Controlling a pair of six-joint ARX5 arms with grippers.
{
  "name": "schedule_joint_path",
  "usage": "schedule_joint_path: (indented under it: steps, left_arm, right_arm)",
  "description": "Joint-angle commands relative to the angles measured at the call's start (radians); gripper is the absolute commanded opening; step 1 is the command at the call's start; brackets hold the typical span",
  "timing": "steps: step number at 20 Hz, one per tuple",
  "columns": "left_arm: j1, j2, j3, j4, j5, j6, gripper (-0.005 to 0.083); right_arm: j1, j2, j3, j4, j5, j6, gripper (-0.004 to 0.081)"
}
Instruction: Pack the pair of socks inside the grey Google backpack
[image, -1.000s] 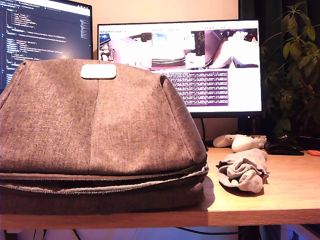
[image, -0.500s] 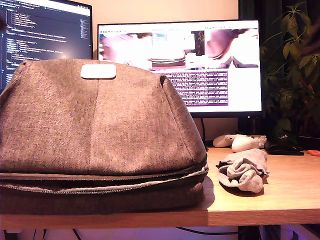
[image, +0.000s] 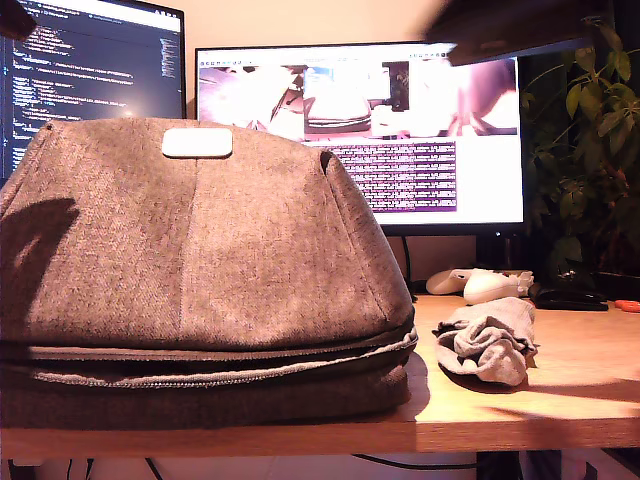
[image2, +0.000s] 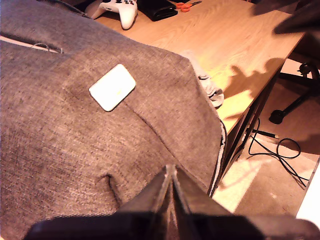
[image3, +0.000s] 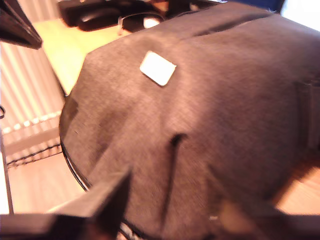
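The grey backpack (image: 200, 260) lies on the desk and fills the exterior view's left, with its white patch (image: 197, 142) on top. It also fills both wrist views (image2: 75, 140) (image3: 210, 110). The pair of socks (image: 490, 340) is a light-grey bundle on the desk beside the backpack, at the exterior view's right. Part of the socks (image2: 209, 89) peeks past the backpack's edge. My first gripper (image2: 171, 172) hovers over the backpack, shut and holding nothing. My second gripper (image3: 175, 200) is blurred above the backpack, its fingers apart.
Two monitors (image: 400, 130) stand behind the backpack. A white controller lies at the back of the desk. Near it are a black object (image: 568, 298) and orange scissors (image2: 187, 5). A plant (image: 590, 150) stands at the exterior view's right. A dark blurred arm (image: 510, 25) crosses its top right.
A dark blurred arm has come in at the exterior view's top right and a dark shape at its top left. Shadows now fall on the backpack and desk. Backpack and socks have not moved.
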Motion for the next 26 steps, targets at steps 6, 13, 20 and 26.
schedule_joint_path:
  steps: [6,13,20,26]
  left_arm:
    - [0.0,-0.005,-0.006,-0.009,-0.007,-0.004,-0.0024]
    - [0.0,-0.005,-0.006,-0.01,-0.008,-0.02,-0.0024]
    - [0.0,-0.005,-0.006,-0.01,-0.008,-0.027,-0.0024]
    - [0.0,-0.005,-0.006,-0.01,-0.008,-0.027,-0.0024]
  right_arm:
    - [0.014,0.233,0.156,0.021,0.014,-0.003,0.0603]
    - [0.043,0.367,0.209,0.036,0.031,-0.026,0.0619]
    - [0.044,0.448,0.209,0.079,0.069,-0.032,0.0614]
    - [0.046,0.468,0.209,0.084,0.065,-0.021,0.0137]
